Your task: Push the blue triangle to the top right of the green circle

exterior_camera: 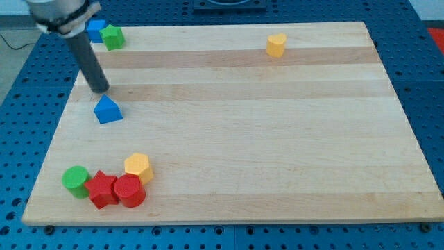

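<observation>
Rod end: no gripper fitted, nothing held. My tip (101,90) down on the wooden board (277,139) at the view's left, just above the blue triangle (107,110), near it but seemingly not touching.

Blue triangle: left side of the board, about mid-height, standing free of all other blocks.

Green circle (75,178): bottom-left corner of the board, at the left end of a cluster. Red star (102,189) touching or nearly touching its right side; red cylinder (129,190) next along; yellow hexagon (138,167) above the red cylinder, touching or just beside it.

Elsewhere: blue block (96,30) and green block (112,37) pressed together at the top-left corner, shapes unclear; yellow block (276,44) alone near the top, right of centre.

Progress: incomplete. Triangle already up and slightly right of the green circle, but well apart from it. Remaining, by judgement: a push toward the view's bottom to close that gap. Tip placement above the triangle suits such a push. Risk: overshoot into the red star or yellow hexagon, disturbing the cluster.
</observation>
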### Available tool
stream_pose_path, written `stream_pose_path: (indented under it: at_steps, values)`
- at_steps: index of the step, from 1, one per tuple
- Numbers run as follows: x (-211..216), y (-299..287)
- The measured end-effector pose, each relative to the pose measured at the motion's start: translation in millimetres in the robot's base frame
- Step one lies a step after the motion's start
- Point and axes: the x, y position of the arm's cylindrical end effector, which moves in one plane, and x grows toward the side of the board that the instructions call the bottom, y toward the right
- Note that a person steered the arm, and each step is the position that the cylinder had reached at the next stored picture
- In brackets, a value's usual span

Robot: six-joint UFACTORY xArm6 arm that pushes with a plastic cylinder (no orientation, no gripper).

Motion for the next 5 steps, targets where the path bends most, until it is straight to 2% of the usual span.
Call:
stream_pose_path:
  at_steps: [1,3,4,5]
  values:
    - [-1,30]
    - [84,55]
    - [105,53]
    - [76,64]
